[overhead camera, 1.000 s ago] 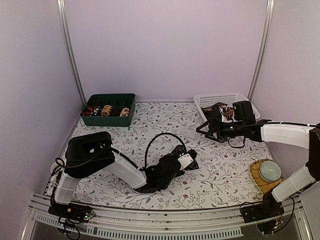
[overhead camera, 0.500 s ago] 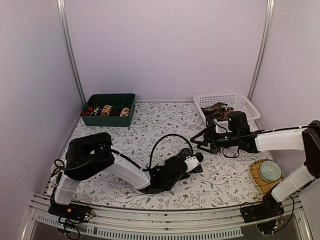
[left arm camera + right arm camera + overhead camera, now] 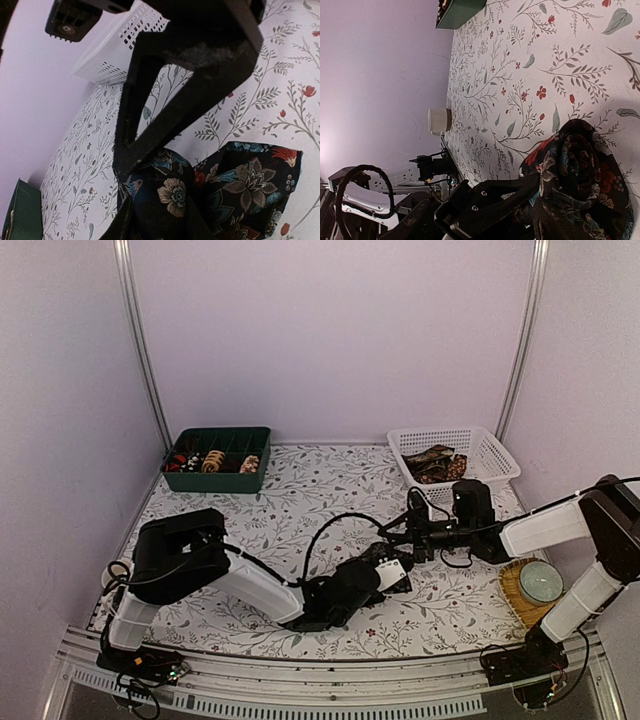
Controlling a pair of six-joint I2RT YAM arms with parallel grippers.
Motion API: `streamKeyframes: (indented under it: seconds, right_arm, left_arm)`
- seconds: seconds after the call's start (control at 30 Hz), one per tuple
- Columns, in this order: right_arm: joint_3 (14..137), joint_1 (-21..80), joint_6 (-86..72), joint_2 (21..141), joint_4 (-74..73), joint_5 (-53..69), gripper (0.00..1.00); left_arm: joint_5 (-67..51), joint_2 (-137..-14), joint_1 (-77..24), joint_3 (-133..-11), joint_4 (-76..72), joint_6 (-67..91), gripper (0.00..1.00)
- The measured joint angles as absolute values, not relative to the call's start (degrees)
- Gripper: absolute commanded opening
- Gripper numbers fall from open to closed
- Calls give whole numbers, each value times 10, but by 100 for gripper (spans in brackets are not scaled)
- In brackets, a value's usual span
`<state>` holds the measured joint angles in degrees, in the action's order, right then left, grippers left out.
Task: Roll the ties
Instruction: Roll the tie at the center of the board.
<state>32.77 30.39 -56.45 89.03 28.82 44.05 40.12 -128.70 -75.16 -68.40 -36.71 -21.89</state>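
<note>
Left claw: we see it (image 3: pixel 397 576) low on the table (image 3: pixel 300 490), pressed together on the tie, with cloth bunched between its fingers.
Tie: a dark floral heap (image 3: pixel 250 180) lies crumpled on the table at the left claw's tip and spills out to one side of it.
Right claw: it (image 3: pixel 416 532) meets the left claw head-on from across the heap. Its fingers are spread partway and we see nothing between them. One finger (image 3: pixel 190 95) comes down at the heap's edge; we cannot tell whether it touches.
Open room: bare table runs wide to the left claw's left and on toward the far wall. We also see a narrower bare strip between both claws and the near edge.
Edges: the near rail (image 3: pixel 330 680) lies behind the arms' bases. The right wall stands well off the right claw's outer side.
Basket: this (image 3: pixel 490 445) sits near the right claw on its far side, with more ties (image 3: pixel 437 462) piled in it.
Tray: this (image 3: pixel 215 481) is well away from the left claw, at the far left corner, and holds rolled ties (image 3: pixel 212 461).
Bowl: it (image 3: pixel 541 581) sits on a mat (image 3: pixel 510 590) behind the right claw, under that arm's forearm.
In the way: the left arm's cable (image 3: pixel 330 523) arches over the table just behind the left claw. The two claws crowd each other over the heap.
</note>
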Motion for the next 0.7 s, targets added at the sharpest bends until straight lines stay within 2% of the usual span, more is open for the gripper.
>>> streamKeyframes:
  seconds: [0.13, 0.53, 0.63, 0.7]
  right_arm:
    - [326, 305, -598, 890, 330, 451, 67]
    - [365, 344, -602, 951, 316, 433, 66]
    - [363, 345, -596, 951, 311, 420, 66]
    - [362, 345, -590, 951, 307, 410, 66]
  left_arm:
    - [399, -1292, -753, -688, -368, -223, 8]
    - [391, -1301, -758, -695, -368, -235, 13]
    - [391, -1301, -760, -695, -368, -238, 18]
    - [390, -1301, -761, -695, -368, -239, 27]
